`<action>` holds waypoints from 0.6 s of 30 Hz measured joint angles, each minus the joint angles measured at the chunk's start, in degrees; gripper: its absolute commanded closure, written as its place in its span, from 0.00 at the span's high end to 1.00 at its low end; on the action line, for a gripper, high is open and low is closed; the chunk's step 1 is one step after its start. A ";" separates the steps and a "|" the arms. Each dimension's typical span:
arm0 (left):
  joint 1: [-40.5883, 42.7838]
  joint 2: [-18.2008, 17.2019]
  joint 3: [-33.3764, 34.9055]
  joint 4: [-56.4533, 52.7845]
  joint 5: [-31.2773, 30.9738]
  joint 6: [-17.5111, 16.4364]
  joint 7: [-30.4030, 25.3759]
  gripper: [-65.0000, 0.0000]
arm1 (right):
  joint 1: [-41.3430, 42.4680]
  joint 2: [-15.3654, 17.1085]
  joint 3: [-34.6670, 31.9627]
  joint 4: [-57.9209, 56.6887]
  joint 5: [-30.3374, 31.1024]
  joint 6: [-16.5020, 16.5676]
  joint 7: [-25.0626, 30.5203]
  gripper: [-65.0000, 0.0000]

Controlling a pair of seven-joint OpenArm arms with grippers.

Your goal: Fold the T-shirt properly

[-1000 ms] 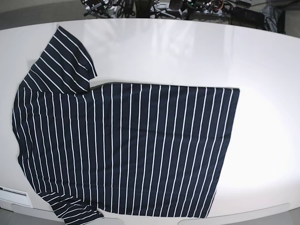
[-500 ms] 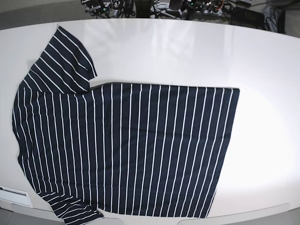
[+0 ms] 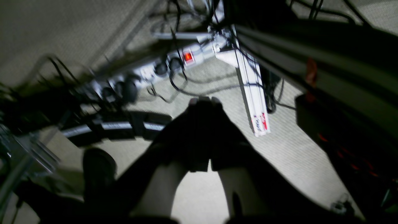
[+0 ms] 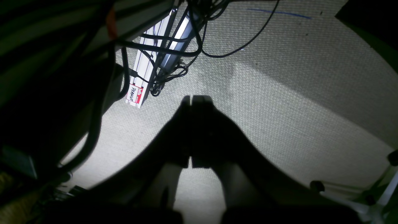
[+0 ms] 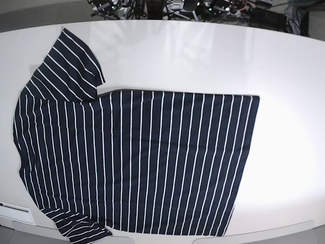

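The T-shirt (image 5: 137, 157), dark navy with thin white stripes, lies spread flat on the white table (image 5: 213, 56). Its neck end is at the left, its hem at the right, one sleeve points to the far left corner and the other lies at the front edge. No arm shows in the base view. My left gripper (image 3: 205, 100) is shut and empty, hanging over the carpet floor. My right gripper (image 4: 191, 98) is also shut and empty over the carpet. The shirt is out of view in both wrist views.
A power strip (image 3: 149, 70) with cables and a white aluminium leg (image 3: 253, 99) lie on the floor under the left gripper. The same kind of leg (image 4: 146, 77) and cables show left of the right gripper. Equipment clutter (image 5: 167, 7) sits beyond the table's far edge.
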 measured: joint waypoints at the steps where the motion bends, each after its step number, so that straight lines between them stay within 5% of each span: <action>1: 0.81 -0.70 0.00 1.14 0.00 -0.02 -0.04 0.00 | -1.42 0.44 0.00 1.90 0.00 0.48 -0.02 0.00; 5: 5.51 -3.74 0.00 6.03 0.07 -0.02 0.46 0.00 | -8.41 2.40 0.00 11.32 0.13 4.52 -0.46 0.00; 18: 26.60 -17.68 0.20 38.80 -0.31 -0.11 0.79 0.00 | -33.33 11.13 1.99 48.46 4.48 3.56 -0.70 0.00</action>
